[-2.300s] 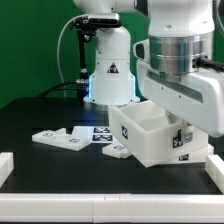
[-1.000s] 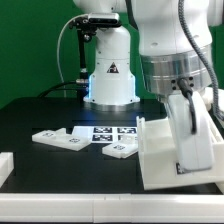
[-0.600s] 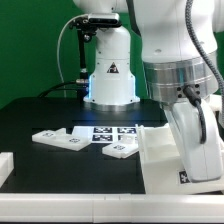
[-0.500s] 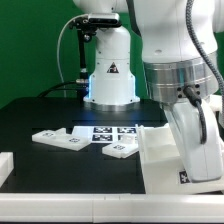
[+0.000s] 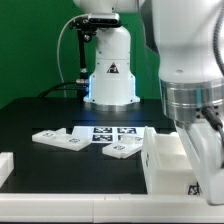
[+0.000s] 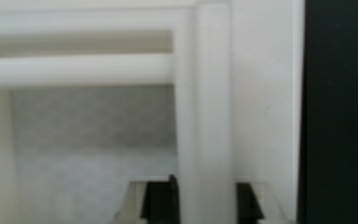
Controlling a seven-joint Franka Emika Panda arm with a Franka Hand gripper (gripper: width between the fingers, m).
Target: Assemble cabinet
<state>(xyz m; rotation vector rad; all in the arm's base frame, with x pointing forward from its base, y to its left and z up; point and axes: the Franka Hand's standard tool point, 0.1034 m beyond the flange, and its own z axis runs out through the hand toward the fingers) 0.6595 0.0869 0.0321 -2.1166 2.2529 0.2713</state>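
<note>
The white cabinet box [image 5: 165,160] stands on the black table at the exterior view's lower right, a small tag on its front corner. My gripper [image 5: 203,160] comes down on it from above, and my arm hides much of the box. In the wrist view, one upright white wall of the box [image 6: 202,110] runs between my two dark fingers [image 6: 156,200], so the gripper [image 6: 202,195] is shut on that wall. Two loose white cabinet panels lie flat to the left, one [image 5: 55,138] farther left and one [image 5: 120,149] nearer the box.
The marker board [image 5: 112,131] lies flat behind the panels. My white robot base [image 5: 110,70] stands at the back centre. A white block [image 5: 5,168] sits at the table's front left edge. A green wall is behind.
My arm has moved toward the exterior view's right and front, taking the cabinet box along. The box has turned, and its open top still shows. The panels have not moved.
</note>
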